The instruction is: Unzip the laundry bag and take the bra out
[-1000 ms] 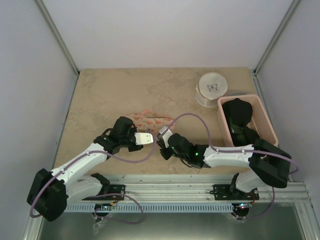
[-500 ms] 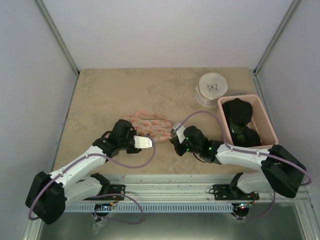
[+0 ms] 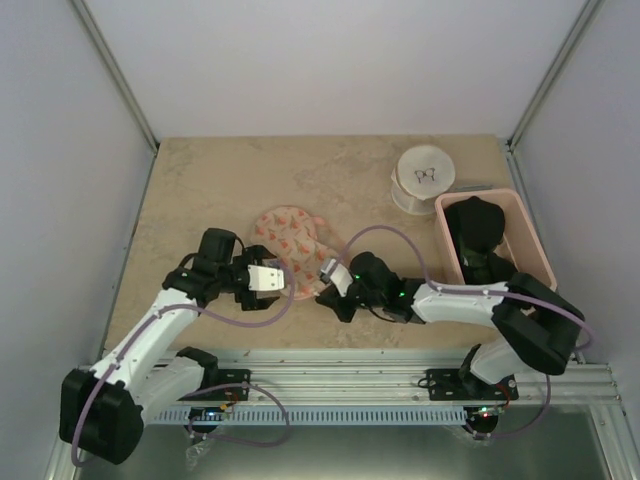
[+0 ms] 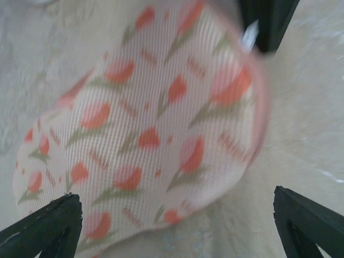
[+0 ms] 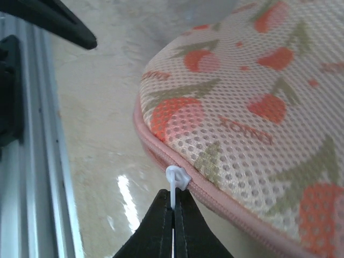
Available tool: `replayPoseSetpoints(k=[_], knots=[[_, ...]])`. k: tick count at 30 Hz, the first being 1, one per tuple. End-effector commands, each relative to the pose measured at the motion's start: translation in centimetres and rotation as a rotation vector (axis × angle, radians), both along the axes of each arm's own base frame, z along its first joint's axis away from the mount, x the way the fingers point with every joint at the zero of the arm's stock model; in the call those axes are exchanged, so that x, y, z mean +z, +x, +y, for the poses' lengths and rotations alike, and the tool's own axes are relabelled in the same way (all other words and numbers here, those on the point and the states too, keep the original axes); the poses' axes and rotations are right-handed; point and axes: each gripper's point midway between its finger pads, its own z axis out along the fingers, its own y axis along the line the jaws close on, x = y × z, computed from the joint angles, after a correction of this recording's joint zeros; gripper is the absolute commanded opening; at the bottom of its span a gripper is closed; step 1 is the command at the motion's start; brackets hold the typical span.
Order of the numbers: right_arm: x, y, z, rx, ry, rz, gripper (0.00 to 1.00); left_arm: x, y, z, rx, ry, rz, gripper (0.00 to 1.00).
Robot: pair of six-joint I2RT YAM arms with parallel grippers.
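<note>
— What has been changed over the last second?

— The laundry bag (image 3: 285, 240) has been swung round on the surface (image 3: 200, 180). It was laid crosswise ahead of both claws. Now its long axis is turned away from them, one lobe carried well beyond the left claw (image 4: 174, 228), the other kept close beside the right claw (image 5: 172, 201). The right claw was carried out to its own right half a second ago and has been brought back, while the left claw has been drawn off to its left.

— How are the claws set?

— The right claw is pressed together on the white zip pull (image 5: 174, 180), which is pinched at its very tips, against the pink rim (image 5: 146, 138). The left claw is spread wide. The bag is seen just ahead of its fingertips and between them, but it is not gripped; whether it is touched cannot be told.

— What is meant by that for the task?

— It is judged that the bag has been dragged round by the pull rather than opened. No gap is shown in the stretch of rim seen beside the right claw. The bra is seen nowhere and is presumed to be shut inside the bag ahead of the left claw. Until the fabric is pinned, further pulling is likely to be spent on turning the bag.
</note>
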Motion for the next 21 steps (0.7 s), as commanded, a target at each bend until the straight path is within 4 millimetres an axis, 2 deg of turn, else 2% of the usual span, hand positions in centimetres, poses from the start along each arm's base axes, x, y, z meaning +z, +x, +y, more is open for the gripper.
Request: replayPoseSetpoints(k=[1,5,7,9,12,18,20,21], knots=[[2.5,-1.5,4.7,0.144,0.104,-0.015,0.01,1.9,-5.8,-1.5,-0.219,-0.082,0.105,0.99],[2.9,-2.6,6.8,0.204,0.133,0.0,0.01,1.5,-6.5,-2.1,-0.172,-0.104,0.109,0.98],[3.0,-2.9,7.4,0.221,0.148,0.011,0.0,0.2,-7.0,-2.3,-0.152,-0.08,0.111,0.9],[3.0,-3.2,7.7,0.232,0.152,0.013,0.01,-0.4,-6.4,-2.5,-0.119,-0.075,0.09,0.78],[3.0,-3.4,7.8,0.236,0.15,0.016,0.0,-0.6,-4.5,-2.5,-0.042,-0.078,0.064,0.56],[3.1,-3.1,7.6,0.216,0.137,0.009,0.01,-0.9,-3.8,-2.9,-0.048,-0.077,0.05,0.11],[3.2,-3.0,7.4,0.209,0.135,0.004,0.01,-1.1,-4.2,-2.9,-0.087,-0.066,0.026,0.0],[3.1,-3.0,7.2,0.205,0.13,0.004,0.01,-1.2,-4.3,-2.8,-0.099,-0.06,0.014,0.0]])
